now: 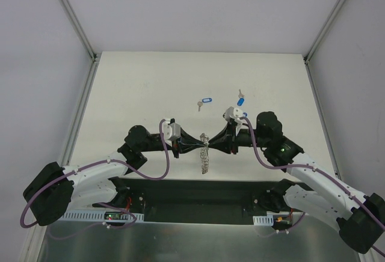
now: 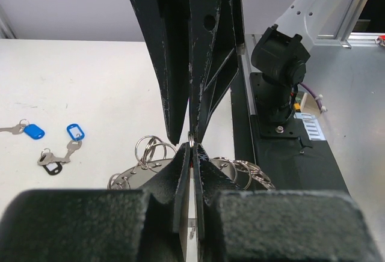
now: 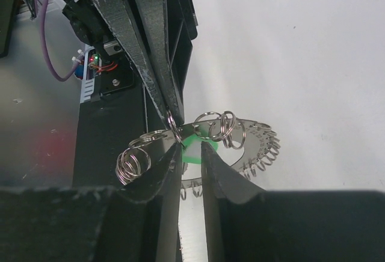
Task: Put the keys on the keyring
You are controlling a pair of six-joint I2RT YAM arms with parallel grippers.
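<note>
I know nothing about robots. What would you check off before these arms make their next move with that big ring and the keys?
1. Left gripper clamped on the large grey metal keyring with its fringe of small wire loops: ok.
2. Keyring held up between both arms, off the white table: ok, as far as the views show.
3. Green patch sits behind the fingertips of the right gripper: ok.
4. Right gripper's hold is firm: cannot tell.
5. A key is lined up with a loop: cannot tell.
6. Blue-tagged silver keys lie free on the table: ok.
</note>
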